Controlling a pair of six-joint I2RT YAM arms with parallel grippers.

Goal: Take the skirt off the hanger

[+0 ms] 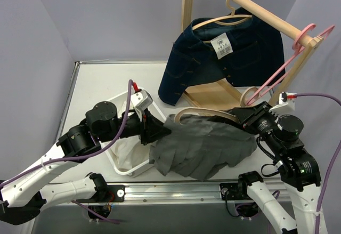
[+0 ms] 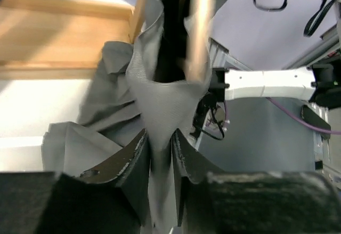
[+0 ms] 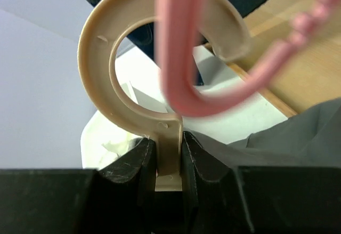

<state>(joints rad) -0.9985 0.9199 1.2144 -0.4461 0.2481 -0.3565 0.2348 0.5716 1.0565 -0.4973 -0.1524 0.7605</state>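
Note:
A grey skirt (image 1: 205, 146) is held up above the table in front of the rack, still on a beige hanger (image 1: 200, 112) whose arm shows above the cloth. My left gripper (image 1: 160, 131) is shut on a fold of the skirt (image 2: 160, 111) at its left edge. My right gripper (image 1: 246, 118) is shut on the neck of the beige hanger (image 3: 169, 154), just below its round hook (image 3: 106, 58). A blurred pink hanger (image 3: 181, 53) crosses in front of the hook.
A wooden rack (image 1: 250, 5) stands at the back right with a dark denim jacket (image 1: 224, 58) on a beige hanger and a pink hanger (image 1: 287, 63) hung at its end. A white basket (image 1: 125, 156) with pale cloth sits under my left arm.

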